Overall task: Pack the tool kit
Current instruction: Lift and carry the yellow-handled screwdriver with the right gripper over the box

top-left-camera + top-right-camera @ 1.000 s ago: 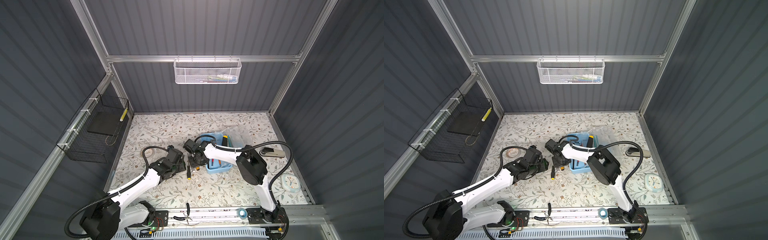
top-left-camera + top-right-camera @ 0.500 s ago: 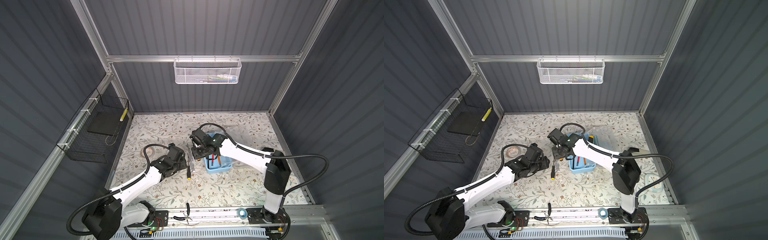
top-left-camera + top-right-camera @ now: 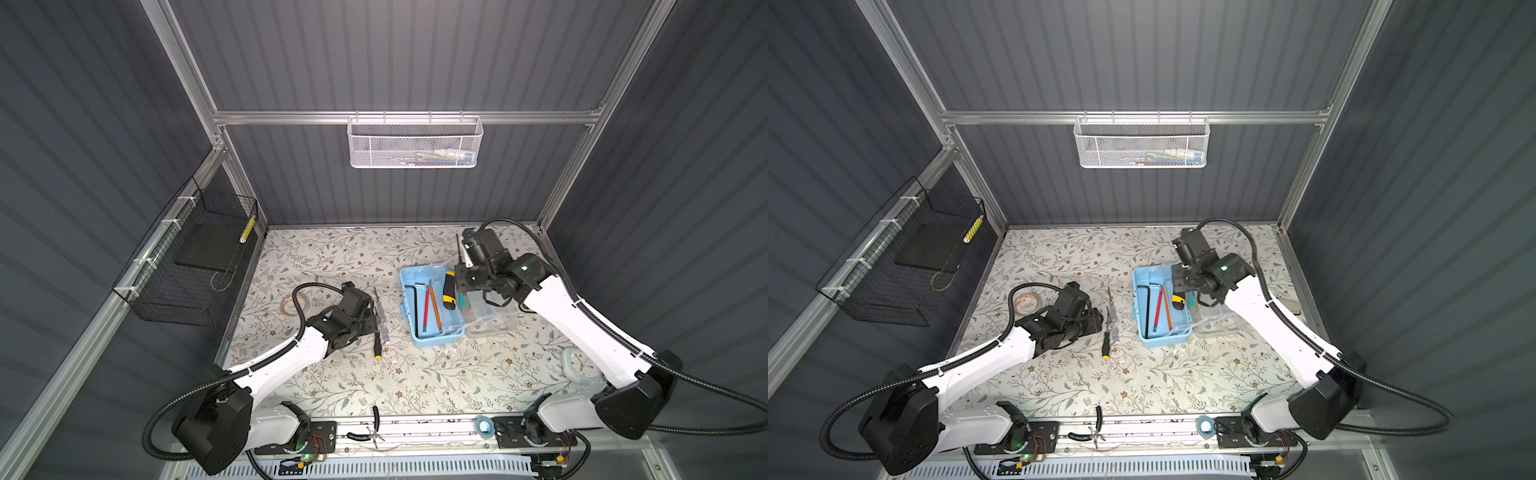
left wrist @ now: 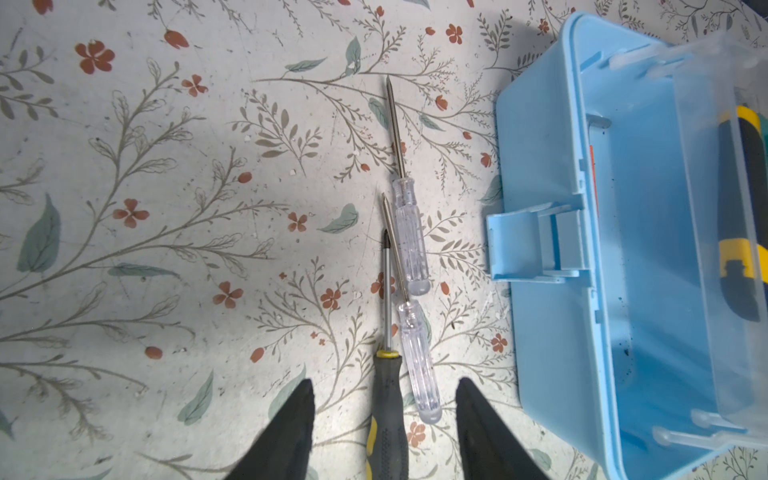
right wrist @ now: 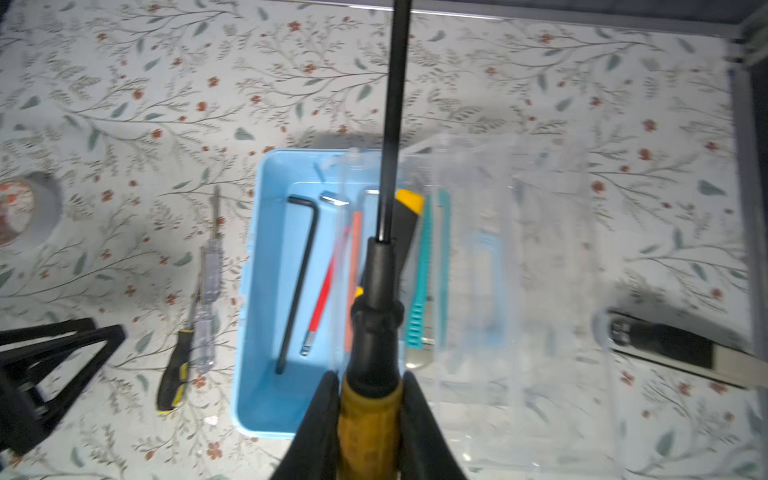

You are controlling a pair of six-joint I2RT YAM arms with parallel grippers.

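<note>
**Right arm holds a screwdriver over the open tool case — left arm hovers low beside three more**

The right gripper (image 5: 370, 386), its fingers (image 5: 324, 415) clamped on a yellow-handled screwdriver (image 5: 376, 291), hangs above the light-blue case (image 3: 432, 337). The right arm arches up from the near right corner, wrist bent, and the screwdriver's shaft points toward the back wall. The case sits mid-counter (image 3: 374, 386) with its clear lid (image 3: 492, 320) open to its right. It holds a black hex key (image 3: 417, 307), a red tool (image 3: 425, 309), an orange tool (image 3: 434, 309), a yellow-black knife (image 3: 449, 291) and a teal knife (image 5: 417, 291). The left arm stretches low across the counter. The left gripper (image 4: 384, 382) has its fingers (image 4: 291, 432) spread and gripping nothing — they straddle a black-and-yellow screwdriver (image 4: 388, 407) and a clear-handled screwdriver (image 4: 419, 365). A second clear-handled screwdriver (image 4: 409, 241) lies just beyond.
</note>
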